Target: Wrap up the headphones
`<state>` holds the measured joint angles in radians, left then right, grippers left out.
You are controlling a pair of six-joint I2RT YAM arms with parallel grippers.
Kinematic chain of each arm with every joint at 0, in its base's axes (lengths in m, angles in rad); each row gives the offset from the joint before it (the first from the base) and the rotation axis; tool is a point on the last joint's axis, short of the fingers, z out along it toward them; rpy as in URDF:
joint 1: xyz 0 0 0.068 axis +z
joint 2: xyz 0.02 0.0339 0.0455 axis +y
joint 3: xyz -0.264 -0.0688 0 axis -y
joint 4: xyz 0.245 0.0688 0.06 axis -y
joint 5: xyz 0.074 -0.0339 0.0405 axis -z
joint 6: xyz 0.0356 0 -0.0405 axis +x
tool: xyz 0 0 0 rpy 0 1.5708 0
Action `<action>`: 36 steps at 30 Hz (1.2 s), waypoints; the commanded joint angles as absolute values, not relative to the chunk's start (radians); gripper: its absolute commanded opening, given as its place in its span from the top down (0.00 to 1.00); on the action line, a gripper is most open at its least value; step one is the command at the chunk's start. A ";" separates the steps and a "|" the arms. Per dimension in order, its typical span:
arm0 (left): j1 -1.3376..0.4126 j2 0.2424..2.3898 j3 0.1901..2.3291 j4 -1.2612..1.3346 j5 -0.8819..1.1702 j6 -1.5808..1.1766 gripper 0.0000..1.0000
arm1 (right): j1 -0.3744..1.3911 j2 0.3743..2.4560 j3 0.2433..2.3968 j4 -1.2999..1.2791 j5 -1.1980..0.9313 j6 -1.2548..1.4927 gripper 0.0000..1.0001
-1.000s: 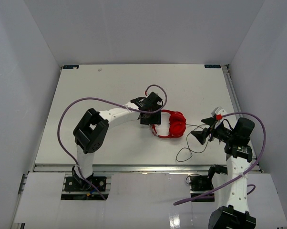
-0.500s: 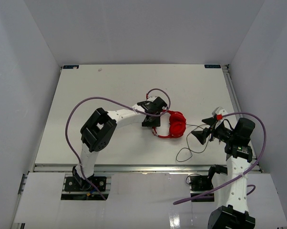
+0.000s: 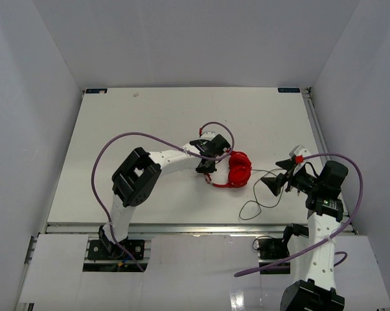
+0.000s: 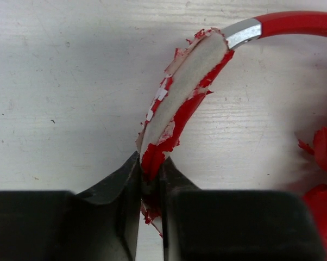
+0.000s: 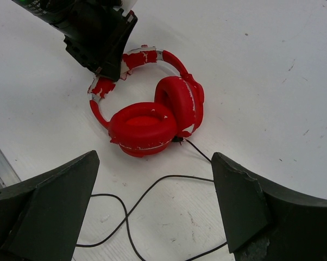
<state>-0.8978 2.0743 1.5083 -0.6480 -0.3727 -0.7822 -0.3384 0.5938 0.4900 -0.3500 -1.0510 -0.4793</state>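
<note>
From my station I see the headphones (image 3: 237,170) lying on the white table (image 3: 149,123), folded so the two red cups (image 5: 158,117) sit close together, one pad facing up and the other standing on edge just behind it. My left gripper (image 3: 211,172) sits at the headphones' left side, and the left wrist view shows its jaws clenched on the headband (image 4: 185,103), pinching the worn stretch where the red covering has flaked off pale padding, just below the silvery slider. My right gripper (image 3: 278,175) is to the right of the headphones, clear of them, with its jaws spread wide and nothing between them; through its own camera the cups show up in the gap between the two black fingers. The thin black cable (image 5: 147,190) leaves the cups on that right side and trails loose over the table in slack loops beneath the right gripper.
</note>
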 commanded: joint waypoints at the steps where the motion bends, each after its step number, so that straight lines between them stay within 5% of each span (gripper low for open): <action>1: -0.913 2.065 1.490 -0.624 -0.359 -0.804 0.89 | -0.349 0.574 0.509 -0.351 -1.083 -0.481 0.10; 5: -0.913 1.990 1.470 -0.616 -0.363 -0.776 1.00 | -0.351 0.551 0.505 -0.370 -1.145 -0.506 0.10; 13: -0.890 1.731 1.340 -0.626 -0.368 -0.715 1.00 | -0.350 0.581 0.589 -0.720 -1.329 -0.904 0.10; 25: -0.782 1.362 1.167 -0.624 -0.221 -0.718 1.00 | -0.317 0.960 1.021 -1.303 -1.213 -1.466 0.10; 29: -0.772 1.313 1.165 -0.629 -0.191 -0.725 1.00 | -0.298 0.971 1.002 -1.282 -1.237 -1.518 0.10; 36: -0.764 1.280 1.202 -0.654 -0.114 -0.746 1.00 | -0.123 0.982 0.888 -0.924 -1.202 -1.209 0.10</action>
